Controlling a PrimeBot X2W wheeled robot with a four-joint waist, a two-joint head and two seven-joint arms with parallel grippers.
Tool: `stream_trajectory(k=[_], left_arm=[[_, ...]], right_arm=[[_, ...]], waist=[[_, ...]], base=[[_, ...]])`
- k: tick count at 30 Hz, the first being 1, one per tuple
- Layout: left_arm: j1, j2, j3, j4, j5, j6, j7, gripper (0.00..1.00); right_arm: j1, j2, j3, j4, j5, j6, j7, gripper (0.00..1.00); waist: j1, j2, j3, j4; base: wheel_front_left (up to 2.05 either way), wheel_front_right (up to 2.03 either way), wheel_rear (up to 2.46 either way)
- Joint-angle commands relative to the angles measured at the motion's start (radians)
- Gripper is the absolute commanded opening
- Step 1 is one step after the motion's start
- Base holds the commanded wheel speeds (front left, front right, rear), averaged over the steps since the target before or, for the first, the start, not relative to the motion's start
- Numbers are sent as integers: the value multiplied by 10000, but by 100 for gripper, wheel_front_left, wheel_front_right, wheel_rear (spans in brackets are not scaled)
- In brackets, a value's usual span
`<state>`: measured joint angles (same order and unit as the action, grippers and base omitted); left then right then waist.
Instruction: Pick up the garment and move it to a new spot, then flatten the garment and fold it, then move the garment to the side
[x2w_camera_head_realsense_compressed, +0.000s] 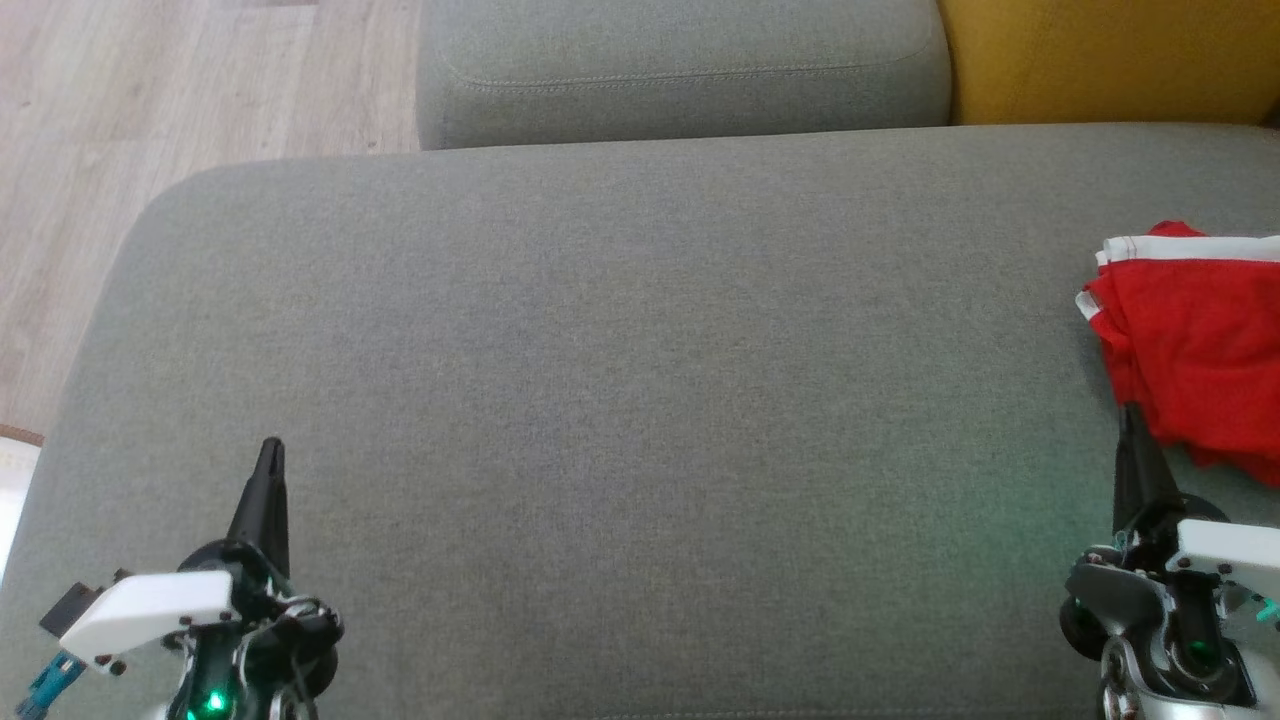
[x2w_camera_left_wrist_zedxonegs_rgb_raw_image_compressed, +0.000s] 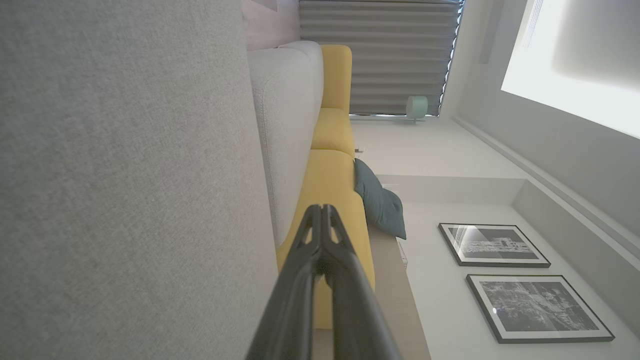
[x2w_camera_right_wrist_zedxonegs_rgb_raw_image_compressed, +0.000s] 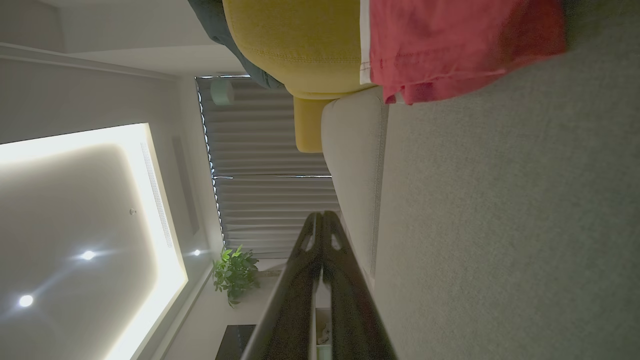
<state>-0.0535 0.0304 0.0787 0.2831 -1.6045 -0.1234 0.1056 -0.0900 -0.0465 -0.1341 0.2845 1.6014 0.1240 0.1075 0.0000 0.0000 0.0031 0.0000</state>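
This is a home living room. A grey sofa, yellow seat, cushion, framed pictures, curtains and potted plant show it.

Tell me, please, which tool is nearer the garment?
Right. The right tool is just beside the near-left edge of the garment; the left tool is far to its left across the cushion.

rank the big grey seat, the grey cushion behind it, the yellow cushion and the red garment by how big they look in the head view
1. grey seat
2. grey cushion
3. yellow cushion and red garment: they look about alike and the picture's edge cuts both off, so I leave them unranked.
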Motion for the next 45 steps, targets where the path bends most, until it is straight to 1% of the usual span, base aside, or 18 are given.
stream_trajectory(k=[1, 45], left_arm=[[-546, 198, 348, -377, -44, -73, 74, 0], [-546, 198, 348, -379, -44, -73, 74, 0]], right_arm=[[-180, -37, 203, -397, 72, 67, 58, 0], [-180, -37, 204, -397, 73, 67, 57, 0]], waist=[[0, 0, 0, 0], [0, 0, 0, 0]], base=[[0, 0, 0], [0, 0, 0]])
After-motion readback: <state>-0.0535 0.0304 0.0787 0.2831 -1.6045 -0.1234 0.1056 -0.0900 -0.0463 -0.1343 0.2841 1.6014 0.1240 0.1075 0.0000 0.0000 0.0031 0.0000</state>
